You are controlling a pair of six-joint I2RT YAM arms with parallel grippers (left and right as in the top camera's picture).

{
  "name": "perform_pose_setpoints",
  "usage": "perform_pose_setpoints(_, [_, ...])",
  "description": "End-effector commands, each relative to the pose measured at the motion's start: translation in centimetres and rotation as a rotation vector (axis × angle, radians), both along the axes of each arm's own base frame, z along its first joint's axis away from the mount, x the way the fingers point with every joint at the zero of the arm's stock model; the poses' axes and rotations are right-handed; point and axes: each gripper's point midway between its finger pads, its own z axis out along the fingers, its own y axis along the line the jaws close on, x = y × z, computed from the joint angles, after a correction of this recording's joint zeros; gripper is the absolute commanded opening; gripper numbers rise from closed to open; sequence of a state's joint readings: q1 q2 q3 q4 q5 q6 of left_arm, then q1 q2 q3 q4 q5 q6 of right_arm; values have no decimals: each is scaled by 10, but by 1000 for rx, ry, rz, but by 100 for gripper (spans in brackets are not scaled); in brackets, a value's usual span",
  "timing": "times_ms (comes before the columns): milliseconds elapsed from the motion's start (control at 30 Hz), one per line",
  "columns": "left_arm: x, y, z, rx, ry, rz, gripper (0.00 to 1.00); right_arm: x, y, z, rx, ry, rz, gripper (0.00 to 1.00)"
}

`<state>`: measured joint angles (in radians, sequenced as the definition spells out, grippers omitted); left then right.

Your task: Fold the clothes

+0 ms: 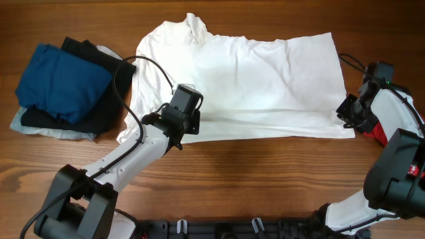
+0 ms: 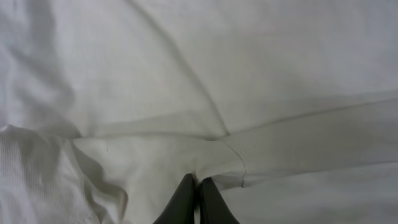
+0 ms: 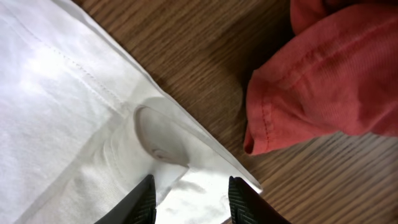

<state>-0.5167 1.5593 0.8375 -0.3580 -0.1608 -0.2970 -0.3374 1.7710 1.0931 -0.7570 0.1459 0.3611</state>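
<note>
A large white T-shirt [image 1: 265, 79] lies spread across the middle of the wooden table, its plain side up and partly folded over. My left gripper [image 1: 186, 106] rests on its lower left part. In the left wrist view its fingers [image 2: 199, 182] are shut together on a puckered fold of the white fabric [image 2: 186, 74]. My right gripper [image 1: 346, 111] hovers at the shirt's lower right corner. The right wrist view shows this gripper [image 3: 189, 183] open, with the shirt's corner [image 3: 93, 118] lying flat between the fingers. A red garment [image 3: 323, 81] is bunched just right of that corner.
A stack of folded garments sits at the left: a blue one [image 1: 63, 83] on top, black [image 1: 86, 50] beneath, and a pale grey one [image 1: 60, 133] at the bottom. The red garment [image 1: 380, 135] lies at the right edge beside the right arm. Bare wood [image 1: 265, 172] runs along the front.
</note>
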Motion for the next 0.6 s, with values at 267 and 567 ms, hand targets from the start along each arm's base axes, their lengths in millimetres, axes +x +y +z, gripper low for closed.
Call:
perform_pose_setpoints(267, [6, 4, 5, 7, -24, 24, 4, 2, 15, -20, 86, -21, 59, 37])
perform_pose_setpoints(567, [6, 4, 5, 7, -24, 24, 4, 5, 21, -26, 107, -46, 92, 15])
